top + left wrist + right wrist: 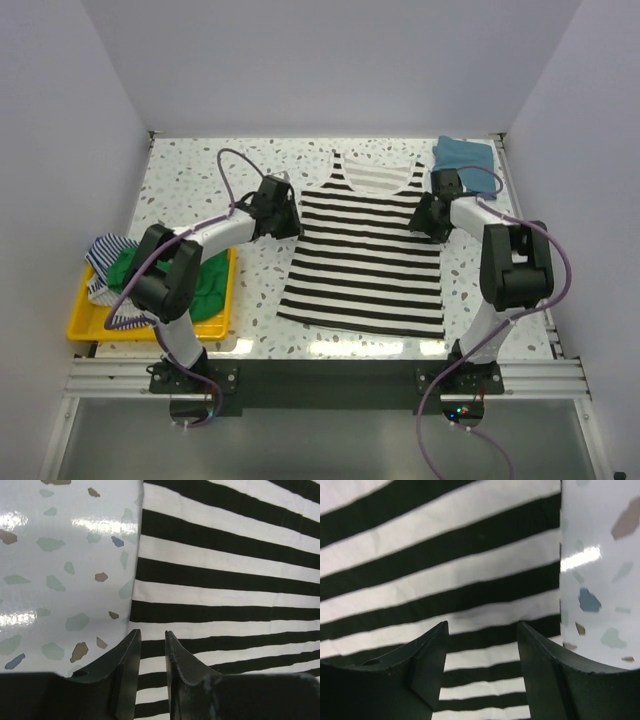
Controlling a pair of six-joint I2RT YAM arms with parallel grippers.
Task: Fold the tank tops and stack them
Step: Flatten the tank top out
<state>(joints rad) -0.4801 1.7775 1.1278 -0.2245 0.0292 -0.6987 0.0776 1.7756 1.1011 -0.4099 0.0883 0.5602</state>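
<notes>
The left gripper (151, 636) has its two dark fingers (126, 660) a little way apart. The gap is thin and nothing is in it. Through the gap you can see black and white cloth. The fingers point down at the left edge of the striped tank top (225, 580), right where the cloth meets the speckled table (65, 555). I cannot tell if the tips touch the cloth.

The right gripper (482, 627) has its fingers (427, 665) much wider apart. It holds nothing too. It hangs over the right edge of the same top, and the shiny table shows just beside that edge.

From above, the striped tank top (365, 265) lies flat and spread out in the middle of the table (200, 170). Its neck points to the far side and its bottom hem is near the arm bases. The left gripper (283, 215) is at its left side, up near the armhole. The right gripper (424, 215) is at its right side, at about the same height.

A teal-blue tank top (463, 152) lies folded at the far right corner, behind the right arm. A yellow tray (85, 326) sits at the left near edge. In it are a green top (212, 285) and a thin-striped top (100, 255), both bunched up.
</notes>
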